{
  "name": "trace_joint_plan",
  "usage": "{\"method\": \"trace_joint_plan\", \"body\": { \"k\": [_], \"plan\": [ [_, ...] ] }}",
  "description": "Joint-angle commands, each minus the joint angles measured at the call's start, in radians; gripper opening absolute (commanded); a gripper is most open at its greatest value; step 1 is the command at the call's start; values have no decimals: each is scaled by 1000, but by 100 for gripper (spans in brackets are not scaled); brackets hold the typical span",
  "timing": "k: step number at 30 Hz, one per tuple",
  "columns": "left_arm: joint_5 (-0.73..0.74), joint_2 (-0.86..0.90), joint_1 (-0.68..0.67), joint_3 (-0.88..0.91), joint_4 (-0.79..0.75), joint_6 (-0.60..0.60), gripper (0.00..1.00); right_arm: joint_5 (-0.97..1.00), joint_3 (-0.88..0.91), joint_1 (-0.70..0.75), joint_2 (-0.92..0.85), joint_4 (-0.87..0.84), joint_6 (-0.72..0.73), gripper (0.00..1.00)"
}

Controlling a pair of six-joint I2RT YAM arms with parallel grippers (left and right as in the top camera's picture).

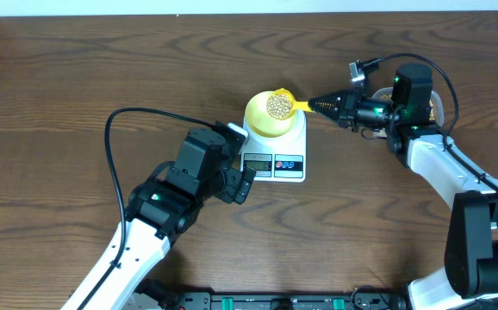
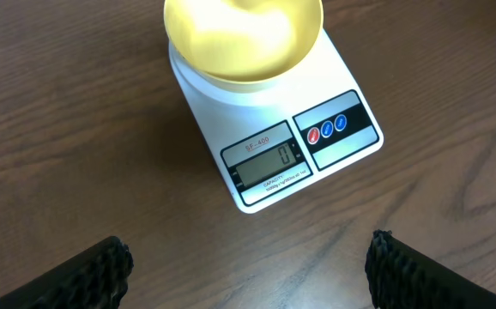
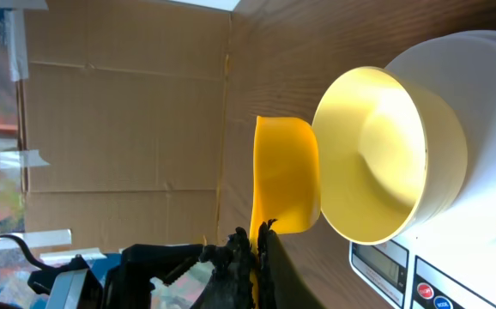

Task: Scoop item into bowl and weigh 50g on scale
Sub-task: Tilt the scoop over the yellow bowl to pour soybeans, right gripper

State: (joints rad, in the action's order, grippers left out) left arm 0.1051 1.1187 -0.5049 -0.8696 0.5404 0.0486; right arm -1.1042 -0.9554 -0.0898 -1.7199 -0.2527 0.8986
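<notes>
The pale yellow-green bowl [image 1: 266, 122] sits on the white scale [image 1: 285, 155]; in the left wrist view the bowl [image 2: 244, 39] looks empty and the scale's [image 2: 269, 129] display reads 0. My right gripper [image 1: 320, 106] is shut on the handle of the bright yellow scoop [image 1: 281, 105], which is full of tan beans [image 1: 278, 106] and held over the bowl's far right rim. In the right wrist view the scoop [image 3: 287, 172] is beside the bowl [image 3: 377, 154]. My left gripper [image 2: 248, 266] is open and empty, just left of the scale.
A round pale object [image 1: 436, 102] shows partly behind the right arm. A cardboard wall [image 3: 119, 120] stands beyond the table's edge in the right wrist view. A black cable [image 1: 115, 164] loops over the table at the left.
</notes>
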Motion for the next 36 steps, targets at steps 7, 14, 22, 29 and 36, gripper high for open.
{"method": "trace_joint_plan", "body": {
  "k": [7,14,22,29,36],
  "plan": [
    [-9,6,4,0,-3,-8,89,-24,2,0,-8,-11,42,1],
    [-9,6,4,0,-3,-8,89,-24,2,26,-8,-101,112,1],
    [-9,6,4,0,-3,-8,89,-41,2,71,-8,-151,156,1],
    [-9,6,4,0,-3,-8,89,-51,2,73,-9,-152,183,1],
    [-9,6,4,0,-3,-8,89,-58,2,73,-8,-152,182,1]
  ]
}}
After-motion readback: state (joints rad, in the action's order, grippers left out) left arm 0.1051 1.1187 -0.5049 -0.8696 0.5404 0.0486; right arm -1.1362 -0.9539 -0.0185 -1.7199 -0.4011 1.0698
